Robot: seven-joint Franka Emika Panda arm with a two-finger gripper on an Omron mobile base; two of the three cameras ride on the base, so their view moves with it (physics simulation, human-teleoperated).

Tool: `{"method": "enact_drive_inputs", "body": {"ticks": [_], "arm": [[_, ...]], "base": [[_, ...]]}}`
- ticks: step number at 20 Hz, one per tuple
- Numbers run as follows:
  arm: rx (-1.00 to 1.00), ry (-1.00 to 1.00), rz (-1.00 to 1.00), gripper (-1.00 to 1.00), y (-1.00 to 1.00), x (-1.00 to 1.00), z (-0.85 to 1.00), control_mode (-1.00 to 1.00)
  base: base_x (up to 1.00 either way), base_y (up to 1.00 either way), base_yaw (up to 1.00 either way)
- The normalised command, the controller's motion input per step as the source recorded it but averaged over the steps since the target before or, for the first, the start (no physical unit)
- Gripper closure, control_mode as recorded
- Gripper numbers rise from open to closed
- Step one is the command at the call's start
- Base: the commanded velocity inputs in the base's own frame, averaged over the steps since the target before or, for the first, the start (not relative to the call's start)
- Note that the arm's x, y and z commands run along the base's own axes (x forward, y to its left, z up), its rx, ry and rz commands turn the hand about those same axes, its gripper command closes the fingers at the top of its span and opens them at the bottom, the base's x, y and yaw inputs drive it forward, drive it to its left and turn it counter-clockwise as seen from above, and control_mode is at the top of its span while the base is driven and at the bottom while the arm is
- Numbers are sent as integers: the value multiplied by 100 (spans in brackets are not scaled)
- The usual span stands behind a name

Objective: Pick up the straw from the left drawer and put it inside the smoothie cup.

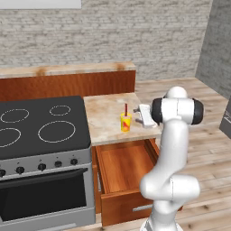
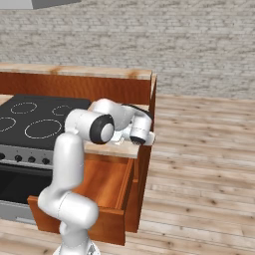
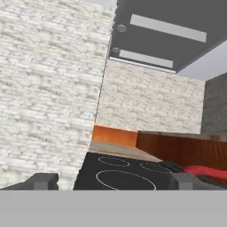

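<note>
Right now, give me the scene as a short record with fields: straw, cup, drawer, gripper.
straw: dark red straw stands upright in the cup, top poking out
cup: yellow smoothie cup upright on the beige counter, right of the stove
drawer: drawer pulled open below the counter
gripper: gripper right of the cup, apart from it, fingers spread, holding nothing
</note>
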Motion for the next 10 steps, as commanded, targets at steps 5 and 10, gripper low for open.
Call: {"method": "enact_drive_inputs", "body": {"ticks": [5,10], "arm": [[-10,-3,-2,-100,0,-70,32,-100],[-21,-3,-8,-100,0,-89,39,-100]], "base": [[0,0,0],[0,0,0]]}}
